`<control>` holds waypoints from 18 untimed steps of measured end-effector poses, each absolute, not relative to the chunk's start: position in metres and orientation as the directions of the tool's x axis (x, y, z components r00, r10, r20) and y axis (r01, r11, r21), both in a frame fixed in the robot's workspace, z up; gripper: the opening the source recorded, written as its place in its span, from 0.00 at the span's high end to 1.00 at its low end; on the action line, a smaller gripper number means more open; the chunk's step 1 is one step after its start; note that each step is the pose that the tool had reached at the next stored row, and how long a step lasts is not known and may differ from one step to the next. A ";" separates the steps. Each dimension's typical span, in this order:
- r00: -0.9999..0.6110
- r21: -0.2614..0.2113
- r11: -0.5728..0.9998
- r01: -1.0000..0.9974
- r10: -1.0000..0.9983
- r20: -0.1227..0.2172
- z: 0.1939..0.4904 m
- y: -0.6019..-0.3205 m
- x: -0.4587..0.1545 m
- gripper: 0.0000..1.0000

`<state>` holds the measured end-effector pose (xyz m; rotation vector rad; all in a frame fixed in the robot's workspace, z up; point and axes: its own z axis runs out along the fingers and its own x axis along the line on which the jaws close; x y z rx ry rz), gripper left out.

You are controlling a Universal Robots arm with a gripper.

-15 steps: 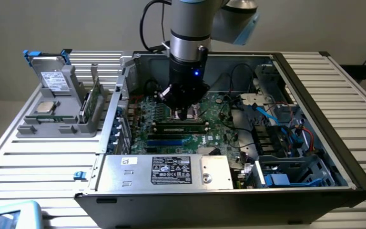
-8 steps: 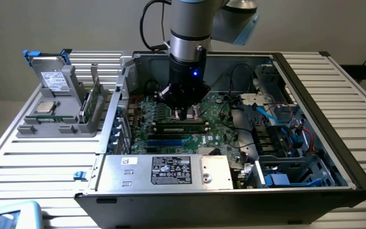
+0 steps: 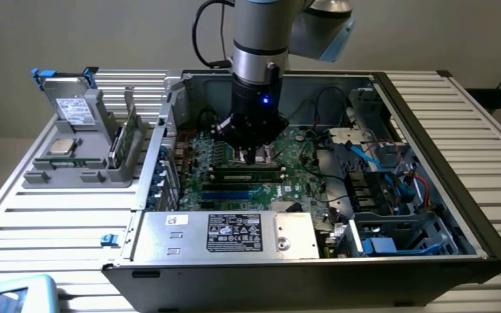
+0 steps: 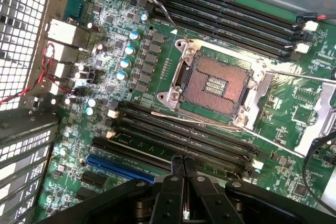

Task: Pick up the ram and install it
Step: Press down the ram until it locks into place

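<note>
Down inside the open computer case, low over the motherboard: the gripper, pinched fully closed, with nothing between its 2 fingers. In the wrist view, the same gripper with black fingers pressed flat together, tips just above a bank of 4 long black slots, one of them holding the ram, a green stick. Beyond those slots, an open processor socket with its metal frame lifted and its thin lever swung out. Past the socket, a 2nd bank of long black slots, looking bare. Beside the near bank, 1 blue slot.

Well apart from the gripper, outside the case on the exterior view's left: a green expansion card standing on edge in a grey holder, just beside the case's side wall. Not touched by anything but the holder. In the same holder, further to the exterior view's left, a square silver processor chip lying flat, and behind it a grey drive box with blue tabs, propped upright.

Along the near edge of the case, a silver power supply with a black label. On the exterior view's right inside the case, bundles of blue, red and black cables. Under everything, a slatted metal table.
</note>
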<state>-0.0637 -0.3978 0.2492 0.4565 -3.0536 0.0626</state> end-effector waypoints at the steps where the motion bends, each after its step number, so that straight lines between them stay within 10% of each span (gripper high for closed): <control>1: -0.958 -0.034 0.958 -0.284 -0.281 0.059 0.249 -0.398 -0.064 0.89; 18: -0.991 -0.053 0.989 -0.136 -0.135 0.014 0.249 -0.398 -0.064 0.89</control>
